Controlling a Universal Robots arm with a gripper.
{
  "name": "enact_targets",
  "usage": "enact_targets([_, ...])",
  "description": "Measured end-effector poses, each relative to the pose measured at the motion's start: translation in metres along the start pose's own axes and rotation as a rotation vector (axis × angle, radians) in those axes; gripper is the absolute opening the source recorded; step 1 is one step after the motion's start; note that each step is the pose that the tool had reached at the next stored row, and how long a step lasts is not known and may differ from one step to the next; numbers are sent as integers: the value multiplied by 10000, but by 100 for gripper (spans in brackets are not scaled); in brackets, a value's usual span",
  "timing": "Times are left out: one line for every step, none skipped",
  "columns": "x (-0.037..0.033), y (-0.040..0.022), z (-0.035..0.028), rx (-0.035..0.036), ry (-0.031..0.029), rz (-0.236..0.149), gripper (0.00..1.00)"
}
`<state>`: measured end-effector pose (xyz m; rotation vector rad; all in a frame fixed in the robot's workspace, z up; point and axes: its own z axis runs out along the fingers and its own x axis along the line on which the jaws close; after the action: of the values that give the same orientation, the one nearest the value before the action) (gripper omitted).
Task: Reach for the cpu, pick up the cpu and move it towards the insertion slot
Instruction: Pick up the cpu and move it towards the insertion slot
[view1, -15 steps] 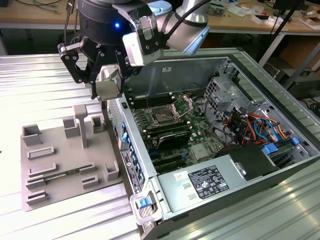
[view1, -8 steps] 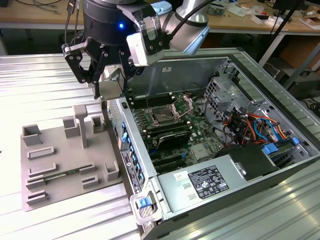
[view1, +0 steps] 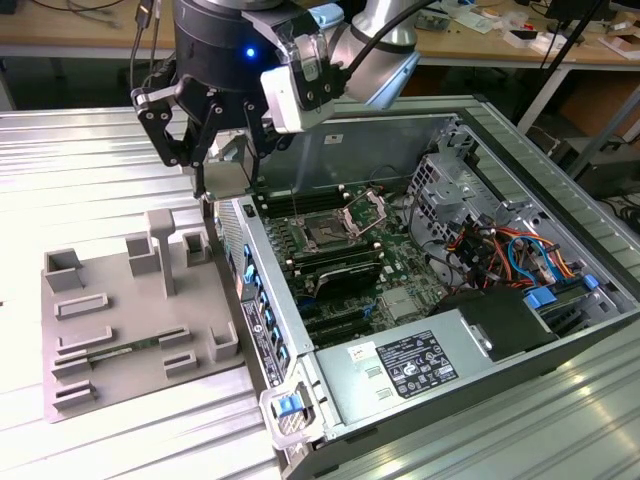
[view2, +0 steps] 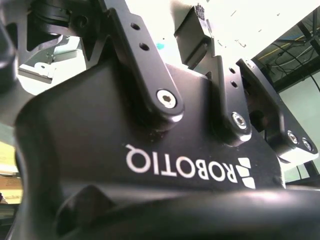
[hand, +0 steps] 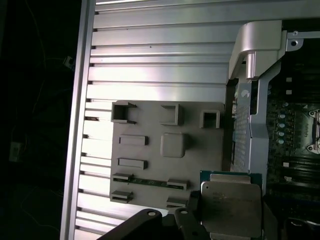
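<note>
Above the ribbed metal table (view1: 100, 160), the end effector (view1: 222, 165) grips the cpu (hand: 231, 202).

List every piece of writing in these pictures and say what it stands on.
White label on the grey metal power supply box: print too small to read.
White lettering on the black gripper body: a maker's mark, not quoted.
Silvery square cpu held in the gripper: faint marks, unreadable.
</note>
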<state>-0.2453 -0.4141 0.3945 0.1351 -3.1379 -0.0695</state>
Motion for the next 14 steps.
enact_targets([-7,-1,1,0,0,0,55])
enact_targets([-18,-2,2,2,1,0,55])
enact_targets([-26,-2,3,2,0,0,55])
enact_targets([-33,-3,3,2,0,1,55])
enact_targets([-39,-3,4,3,1,0,55])
enact_targets([-44,-4,5,3,0,0,55])
enact_targets([-53,-5,5,4,1,0,55])
enact_targets([-62,-6,6,4,1,0,55])
enact_targets([-66,-6,6,4,1,0,55])
enact_targets([-70,-6,7,5,1,0,55])
enact_targets([-74,-7,7,5,1,0,55])
enact_targets([-79,-7,8,6,1,0,55])
enact_targets([-86,-8,8,6,1,1,55])
enact_targets([-91,-8,9,7,1,1,55])
